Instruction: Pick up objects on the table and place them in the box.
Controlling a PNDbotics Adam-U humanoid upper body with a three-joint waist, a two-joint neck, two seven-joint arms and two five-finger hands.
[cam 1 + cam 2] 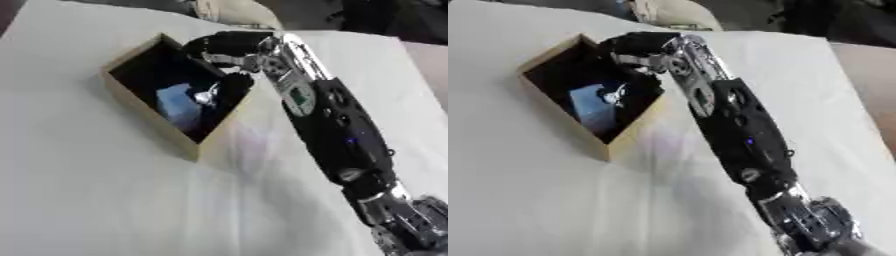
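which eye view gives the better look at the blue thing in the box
The left eye view, slightly: the blue thing shows larger there, with a small shiny piece beside it. The right eye view shows the same thing, darker, against the box wall. The right hand hangs over the box's right side in both.

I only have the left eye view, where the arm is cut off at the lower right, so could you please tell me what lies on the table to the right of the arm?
Observer: The right eye view shows a bare strip of white table to the right of the arm, with nothing lying on it.
Operator: Thank you. Does the table's right edge show there?
Observer: Yes, it runs down the right side, with a brown surface beyond it.
Operator: Is the arm's lower end in view?
Observer: No, its silver lower joint shows, well inside the right border, but the arm runs off the bottom edge.
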